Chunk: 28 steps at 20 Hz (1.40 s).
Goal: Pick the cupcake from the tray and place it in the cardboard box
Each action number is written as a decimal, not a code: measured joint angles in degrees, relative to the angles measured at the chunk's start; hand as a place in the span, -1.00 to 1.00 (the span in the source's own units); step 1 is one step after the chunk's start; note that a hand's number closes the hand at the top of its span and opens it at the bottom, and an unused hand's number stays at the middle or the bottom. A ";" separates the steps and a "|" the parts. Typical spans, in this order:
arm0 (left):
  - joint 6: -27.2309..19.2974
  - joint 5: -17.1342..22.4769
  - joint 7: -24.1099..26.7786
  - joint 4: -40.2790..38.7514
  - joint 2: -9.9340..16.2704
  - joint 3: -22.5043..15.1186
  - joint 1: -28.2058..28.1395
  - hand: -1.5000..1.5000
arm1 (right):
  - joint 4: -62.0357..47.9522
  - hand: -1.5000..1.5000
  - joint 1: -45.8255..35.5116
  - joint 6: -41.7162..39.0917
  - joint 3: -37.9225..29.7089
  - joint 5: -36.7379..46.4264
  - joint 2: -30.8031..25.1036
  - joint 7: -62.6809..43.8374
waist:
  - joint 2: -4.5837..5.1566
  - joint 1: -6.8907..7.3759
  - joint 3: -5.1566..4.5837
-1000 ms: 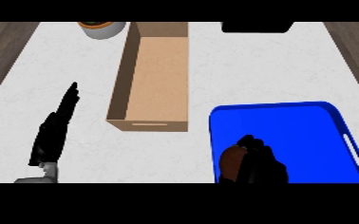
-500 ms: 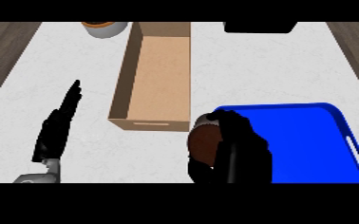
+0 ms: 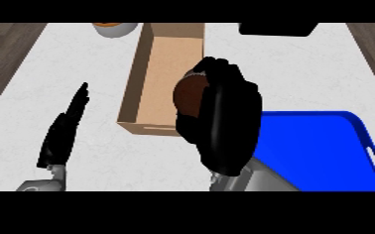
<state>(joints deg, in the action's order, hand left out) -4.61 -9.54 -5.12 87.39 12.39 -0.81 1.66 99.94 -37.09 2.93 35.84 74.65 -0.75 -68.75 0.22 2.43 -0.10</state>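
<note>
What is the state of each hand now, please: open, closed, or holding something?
Left hand: open, fingers straight, resting at the view's left, holding nothing.
Right hand: closed around the cupcake, over the cardboard box.

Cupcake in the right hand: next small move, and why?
Probably ease it a little further left, then lower it. The right hand has its fingers curled round the cupcake at the cardboard box's right wall, so it seems not yet centred over the opening. The blue tray is behind it.
</note>
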 measured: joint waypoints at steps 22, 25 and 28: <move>0.72 -0.67 -0.68 -0.05 -0.90 -0.88 2.36 0.00 | -50.52 -1.00 -24.66 15.48 -17.92 -23.90 0.28 7.67 | 1.12 2.56 0.03; 1.53 -0.28 -0.56 0.62 -0.56 -0.93 1.99 0.00 | -55.79 -1.00 -25.15 20.45 -17.75 -26.43 0.30 9.41 | 1.17 3.20 0.05; 1.56 -0.43 -0.20 0.45 -0.59 -0.92 1.99 0.00 | -59.35 -1.00 -26.03 25.85 -17.60 -29.17 0.37 11.10 | 1.18 3.28 0.06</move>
<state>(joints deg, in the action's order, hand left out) -3.05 -9.97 -5.32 87.84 11.79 -1.74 3.65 40.58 -63.12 28.78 18.24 45.49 -0.37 -57.65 1.40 5.70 -0.03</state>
